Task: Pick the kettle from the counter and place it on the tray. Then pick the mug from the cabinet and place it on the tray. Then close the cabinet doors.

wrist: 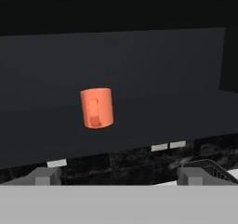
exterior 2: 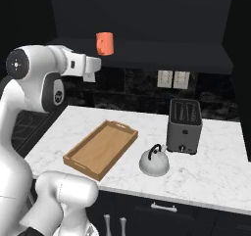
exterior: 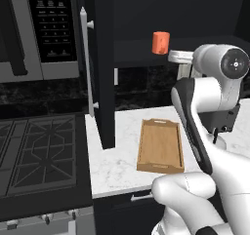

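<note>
The orange-red mug (exterior: 160,43) (exterior 2: 104,44) (wrist: 96,108) stands on the shelf of the open dark cabinet (exterior 2: 162,54), its handle facing the hand view. My gripper (wrist: 117,176) (exterior 2: 93,65) hangs in front of the shelf, a little short of the mug, open with nothing between its fingers. The grey kettle (exterior 2: 154,161) with its black handle sits on the white counter (exterior 2: 211,166), just right of the wooden tray (exterior 2: 100,149) (exterior: 161,146). Nothing lies in the tray. The left cabinet door (exterior: 100,68) stands swung out over the counter.
A boxy dark toaster (exterior 2: 184,125) stands behind the kettle. The black gas stovetop (exterior: 39,151) lies left of the counter, under the microwave (exterior: 39,29). My own arm hides the counter's right part in the left base view.
</note>
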Controlling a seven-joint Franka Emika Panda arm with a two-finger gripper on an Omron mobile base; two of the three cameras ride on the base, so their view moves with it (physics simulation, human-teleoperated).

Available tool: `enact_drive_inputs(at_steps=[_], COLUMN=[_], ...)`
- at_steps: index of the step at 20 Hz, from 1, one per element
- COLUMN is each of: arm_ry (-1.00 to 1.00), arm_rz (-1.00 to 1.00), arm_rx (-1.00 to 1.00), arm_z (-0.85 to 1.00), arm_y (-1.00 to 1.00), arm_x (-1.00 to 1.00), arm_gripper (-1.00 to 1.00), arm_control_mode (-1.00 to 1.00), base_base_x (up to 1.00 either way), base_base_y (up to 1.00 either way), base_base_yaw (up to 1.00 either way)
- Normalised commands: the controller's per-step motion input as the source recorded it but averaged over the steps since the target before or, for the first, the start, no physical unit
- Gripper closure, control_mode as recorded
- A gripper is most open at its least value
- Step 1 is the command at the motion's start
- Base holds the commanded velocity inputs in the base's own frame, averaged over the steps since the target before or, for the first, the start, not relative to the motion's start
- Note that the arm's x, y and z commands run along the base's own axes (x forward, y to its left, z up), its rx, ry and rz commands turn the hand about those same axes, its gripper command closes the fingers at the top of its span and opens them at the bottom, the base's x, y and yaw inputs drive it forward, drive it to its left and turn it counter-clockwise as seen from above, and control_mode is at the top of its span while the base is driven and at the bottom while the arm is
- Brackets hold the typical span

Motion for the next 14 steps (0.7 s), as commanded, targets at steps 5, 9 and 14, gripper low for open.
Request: enact_drive_inputs(at_steps=[5,9,14], arm_ry=[0.0,0.0,0.0], arm_rz=[0.0,0.01,-0.02], arm_rx=[0.01,0.15,0.0], arm_z=[0.0,0.06,0.2], arm_y=[-0.05,-0.25,0.13], arm_x=[0.01,0.0,-0.02], arm_gripper=[-1.0,-1.0,-1.0], arm_control_mode=[-1.0,-1.0,-1.0], base_base_x=[0.0,0.0,0.0], base_base_y=[0.0,0.0,0.0], base_base_yaw=[0.0,0.0,0.0])
